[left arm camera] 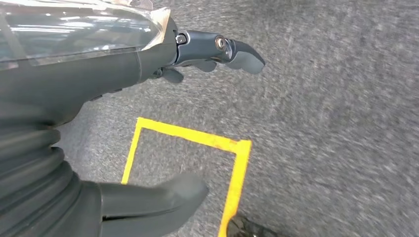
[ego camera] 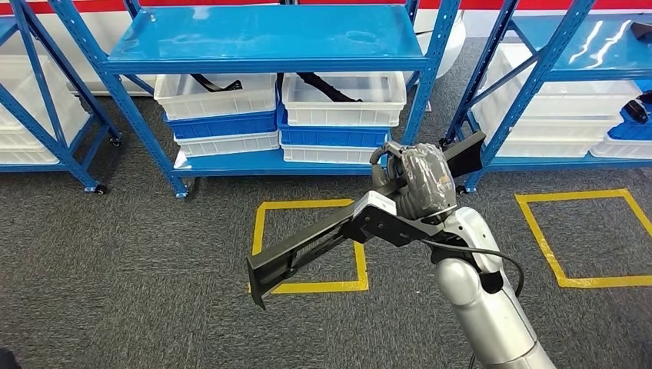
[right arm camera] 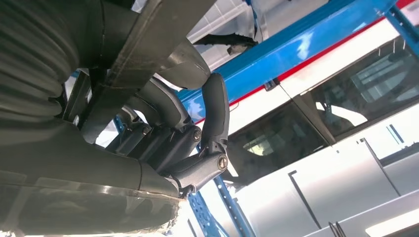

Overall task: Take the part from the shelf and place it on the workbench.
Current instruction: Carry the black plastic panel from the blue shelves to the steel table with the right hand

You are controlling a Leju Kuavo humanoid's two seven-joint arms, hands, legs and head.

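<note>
My right hand (ego camera: 419,183) grips a long black part (ego camera: 307,246) near its middle and holds it in the air over the carpet. The part slants from low on the left, over a yellow floor square, up to the right past the hand, ending near the shelf post (ego camera: 466,152). In the right wrist view the dark fingers (right arm camera: 212,123) wrap around the part (right arm camera: 133,54). My left hand (left arm camera: 148,64) hangs above the carpet with its fingers (left arm camera: 232,49) apart and nothing in it.
Blue shelves (ego camera: 265,38) stand ahead with white and blue bins (ego camera: 219,100) holding black parts (ego camera: 327,84). More blue racks stand at the left and right (ego camera: 592,46). Yellow tape squares (ego camera: 307,246) (ego camera: 592,238) mark the grey carpet.
</note>
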